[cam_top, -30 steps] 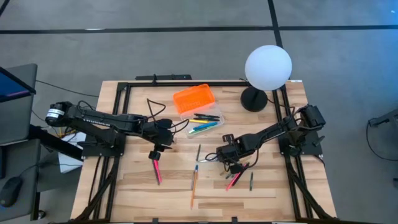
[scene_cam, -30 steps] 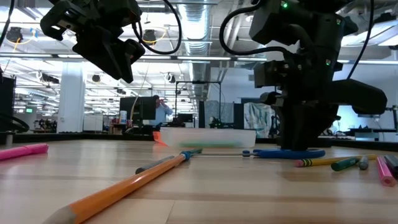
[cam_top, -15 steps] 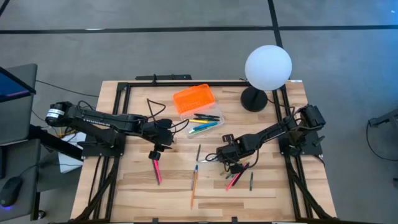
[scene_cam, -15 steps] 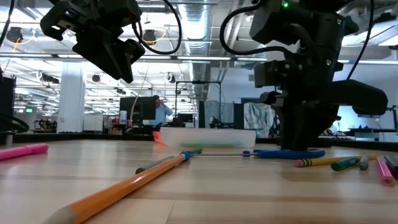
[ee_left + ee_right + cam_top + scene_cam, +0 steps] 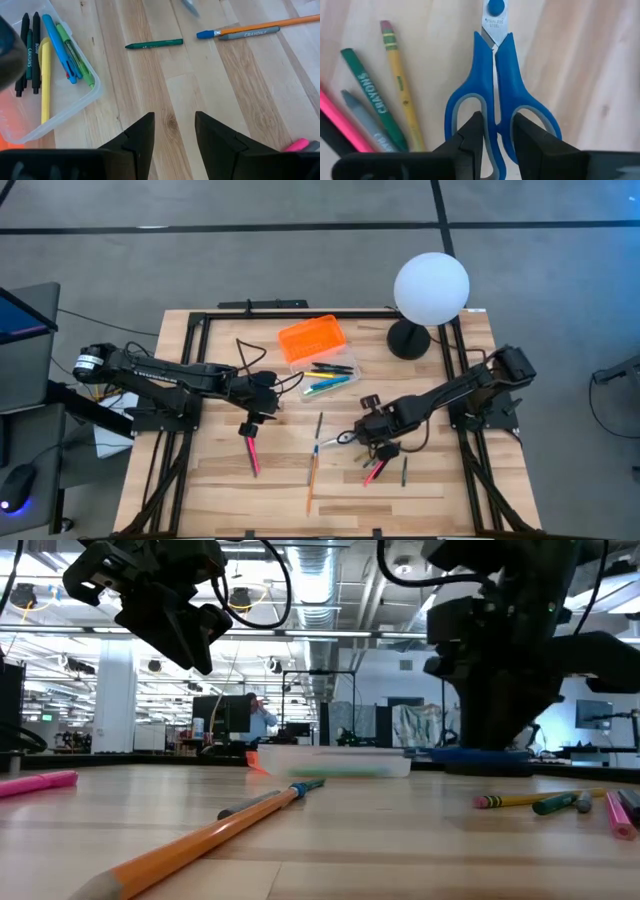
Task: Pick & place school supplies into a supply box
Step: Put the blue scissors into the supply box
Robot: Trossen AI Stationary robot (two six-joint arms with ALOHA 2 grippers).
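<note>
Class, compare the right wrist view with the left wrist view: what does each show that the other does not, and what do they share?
Only the right wrist view shows the blue-handled scissors gripped between the right gripper fingers, beside a yellow pencil and green crayon. Only the left wrist view shows the open left gripper, empty, above bare table beside the clear supply box holding pens, with an orange pencil beyond. Both show the wooden table.

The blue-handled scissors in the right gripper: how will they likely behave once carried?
The scissors, pinched by the right gripper between the handle loops, look rigid, so sagging seems unlikely. That narrow grip may let them pivot. Blades look closed, so probably stable.
</note>
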